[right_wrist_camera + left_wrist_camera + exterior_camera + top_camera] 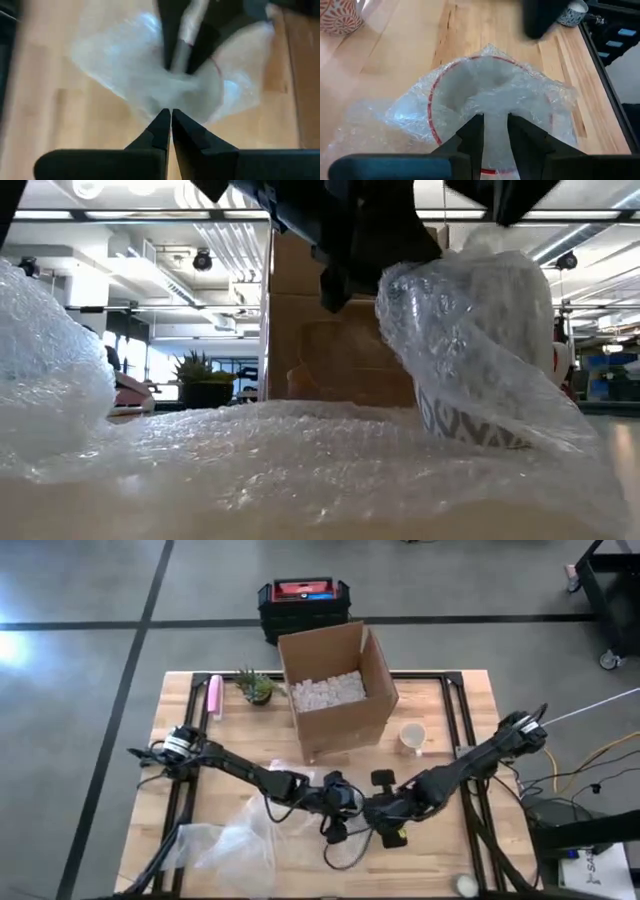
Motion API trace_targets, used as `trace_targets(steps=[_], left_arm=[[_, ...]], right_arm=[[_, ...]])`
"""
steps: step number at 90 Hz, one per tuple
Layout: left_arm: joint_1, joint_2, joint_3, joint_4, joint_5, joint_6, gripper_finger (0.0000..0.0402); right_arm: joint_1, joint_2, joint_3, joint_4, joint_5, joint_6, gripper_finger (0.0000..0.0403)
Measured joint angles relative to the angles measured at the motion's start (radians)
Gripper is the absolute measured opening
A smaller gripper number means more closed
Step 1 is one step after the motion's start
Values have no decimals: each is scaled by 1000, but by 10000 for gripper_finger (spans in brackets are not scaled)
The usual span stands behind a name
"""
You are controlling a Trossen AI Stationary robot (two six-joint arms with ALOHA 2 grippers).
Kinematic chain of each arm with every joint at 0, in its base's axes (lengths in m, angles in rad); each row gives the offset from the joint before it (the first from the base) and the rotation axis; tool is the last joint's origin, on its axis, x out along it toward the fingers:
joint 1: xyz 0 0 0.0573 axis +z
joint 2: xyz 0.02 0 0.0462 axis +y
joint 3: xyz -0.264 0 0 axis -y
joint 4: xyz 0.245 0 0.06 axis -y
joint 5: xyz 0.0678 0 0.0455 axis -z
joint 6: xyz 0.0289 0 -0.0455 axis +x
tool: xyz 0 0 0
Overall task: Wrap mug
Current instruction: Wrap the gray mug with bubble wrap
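While both arms meet near the table's front middle, the left jaws (495,132) stand slightly parted, pinching bubble wrap (485,95) over the near rim of a mug (470,85). The mug has a red rim and lies directly ahead of these jaws, mostly covered by the clear wrap. The right jaws (171,125) are closed with nothing visibly between them, their tips just short of the same bundle from the opposite side, so the mug sits between the two grippers.

Seen from table height, the wrap drapes loosely over the mug and trails away from the left jaws in a wide, crumpled sheet. From above, that loose sheet spreads back past the left gripper (335,802) toward the table's front corner, while the right gripper (385,815) is just beside the left one.

Risks, as a judgement: the pinch is narrow and the film slick, so the wrap could slide free and spring open. Pulling on it could tip or roll the mug. With the grippers so close, they could also knock together.

Counted: one wrapped mug; one bubble wrap sheet; a second, bare mug (412,737) well beyond the right jaws; one open box (335,690) of white filler beyond both; one small plant (257,686); one pink item (214,695) by it; one patterned grey-blue cup near the front right.
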Motion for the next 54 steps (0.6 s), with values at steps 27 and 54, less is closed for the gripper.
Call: trace_targets(steps=[27, 54], left_arm=[[-1, -2, 9, 1, 6, 12, 75], [-7, -50, 11, -22, 38, -5, 75]], right_arm=[[-3, 78, -70, 163, 2, -52, 2], [-13, 199, -113, 173, 87, -39, 2]])
